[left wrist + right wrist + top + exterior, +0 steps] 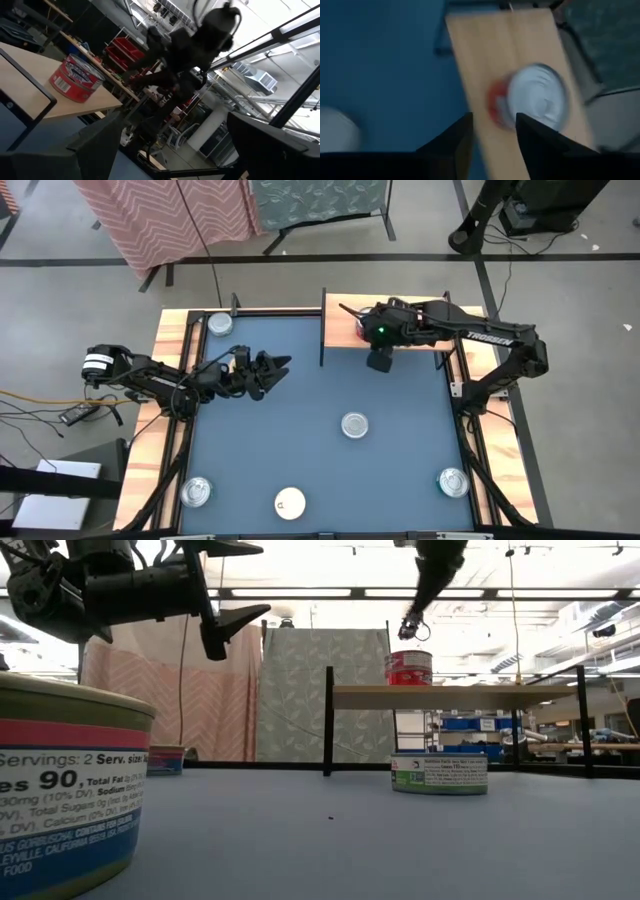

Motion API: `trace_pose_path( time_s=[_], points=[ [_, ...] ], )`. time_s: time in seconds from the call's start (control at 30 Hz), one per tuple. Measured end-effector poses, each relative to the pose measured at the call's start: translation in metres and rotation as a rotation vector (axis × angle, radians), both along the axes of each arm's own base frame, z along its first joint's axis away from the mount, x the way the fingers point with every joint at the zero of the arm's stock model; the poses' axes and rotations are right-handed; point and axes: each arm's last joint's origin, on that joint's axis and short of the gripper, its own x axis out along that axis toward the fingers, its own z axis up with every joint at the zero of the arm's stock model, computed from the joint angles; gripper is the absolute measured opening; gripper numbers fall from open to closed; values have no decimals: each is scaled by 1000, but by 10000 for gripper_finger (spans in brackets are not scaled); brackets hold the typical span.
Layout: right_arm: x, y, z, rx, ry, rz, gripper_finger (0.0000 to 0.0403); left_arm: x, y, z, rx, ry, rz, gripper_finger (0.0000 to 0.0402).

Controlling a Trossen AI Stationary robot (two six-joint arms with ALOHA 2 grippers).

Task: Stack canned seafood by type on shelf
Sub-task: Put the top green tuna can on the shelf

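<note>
Your right gripper (358, 318) hangs above the shelf (420, 332), which stands along the far edge of the table (300, 395), toward the far right corner. Its fingers (540, 137) are apart and hold nothing. Two red-labelled tins stand stacked one on the other on the shelf plank near its left end, with the gripper above them and clear of them; the right wrist view shows the upper tin's silver lid (537, 102) just beyond the fingertips, though that view is smeared and I can't say how large the gap is.

Your left gripper (280, 364) is raised over the left part of the table, pointing toward the shelf, jaws spread and empty.

The other tins are loose on the table. A teal-labelled tin (439, 772) sits near the middle, in front of the shelf. One silver-lidded tin (220, 324) rests at the far left corner, another (196, 492) at the near left corner, and a third (453, 481) near the near right corner. A white-lidded tin (290, 503) lies at the near edge, between the two near corners.
</note>
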Motion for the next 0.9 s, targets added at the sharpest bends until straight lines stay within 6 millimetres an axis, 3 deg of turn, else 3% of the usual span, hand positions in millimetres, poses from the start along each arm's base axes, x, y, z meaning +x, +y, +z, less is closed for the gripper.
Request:
trace_pose_path(
  time_s=[0.27,0.57,0.77,0.9],
  points=[
    [26,52,-8,184,-273,11,16,-1,0,3,15,-31,8,362],
    [42,84,-43,287,-415,-37,7,-6,1,13,125,-98,80,351],
    [52,99,-45,307,-650,-184,6,-27,10,34,244,-202,-4,297],
    [49,109,-46,292,-658,-204,5,-48,19,47,280,-183,-39,257]
  ],
)
